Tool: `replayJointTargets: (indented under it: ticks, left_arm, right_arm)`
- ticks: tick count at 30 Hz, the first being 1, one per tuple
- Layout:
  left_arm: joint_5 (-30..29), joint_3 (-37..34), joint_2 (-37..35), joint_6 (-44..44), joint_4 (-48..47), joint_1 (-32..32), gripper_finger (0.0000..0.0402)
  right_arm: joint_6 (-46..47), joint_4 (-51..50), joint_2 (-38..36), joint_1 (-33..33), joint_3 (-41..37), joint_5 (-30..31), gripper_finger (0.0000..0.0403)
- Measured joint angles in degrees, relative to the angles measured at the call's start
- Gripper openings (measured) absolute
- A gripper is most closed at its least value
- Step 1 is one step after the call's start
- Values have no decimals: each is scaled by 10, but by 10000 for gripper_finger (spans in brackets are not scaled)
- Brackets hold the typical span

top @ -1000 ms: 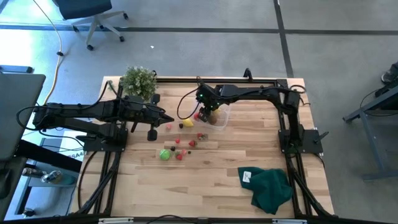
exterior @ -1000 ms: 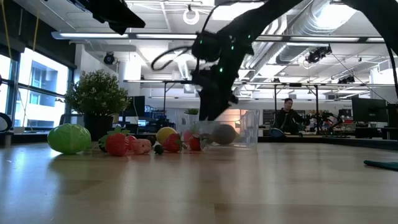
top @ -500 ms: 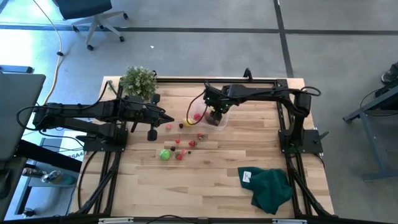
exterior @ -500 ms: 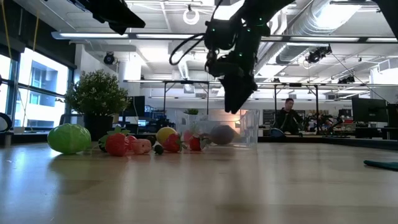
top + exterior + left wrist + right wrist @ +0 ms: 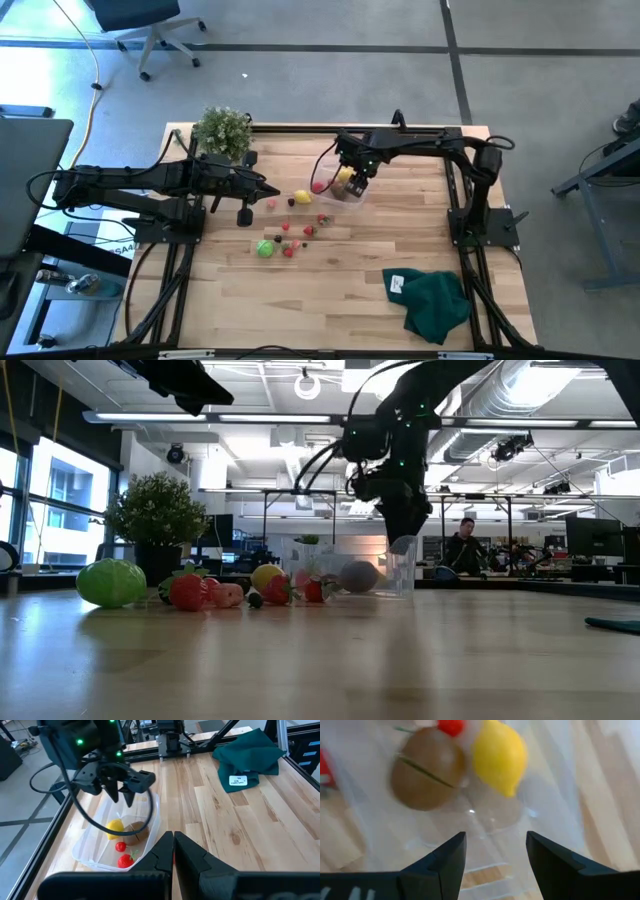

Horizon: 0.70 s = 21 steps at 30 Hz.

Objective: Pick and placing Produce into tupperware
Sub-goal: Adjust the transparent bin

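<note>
Tub sits upright on surface, mid-back; roughly square, no clear long axis. Inside: lemon, brown fruit, red pieces. R tool hangs just above tub, fingers spread, holding nothing. L tool pressed together, over surface left of tub. Loose produce betw. them: green ball, yellow piece, red bits. Plant back-left corner; green cloth front-right, well apart.

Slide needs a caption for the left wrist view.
Right gripper, fingers open and empty, above tupperware holding lemon and brown fruit.
</note>
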Motion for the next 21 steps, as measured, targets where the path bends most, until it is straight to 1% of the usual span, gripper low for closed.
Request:
replayJointTargets:
  ticks: [5, 9, 18, 21]
  left_arm:
    - [0, 0, 0, 0, 0, 0, 5]
    - [0, 0, 0, 0, 0, 0, 5]
    - [0, 0, 0, 0, 0, 0, 5]
    - [0, 0, 0, 0, 0, 0, 5]
  right_arm:
    - [-21, -6, 0, -22, 0, 2, 199]
    - [-33, -4, 0, -37, 0, 16, 199]
    - [-50, 31, 0, -61, 0, 42, 199]
    - [-53, 36, 0, -66, 0, 42, 199]
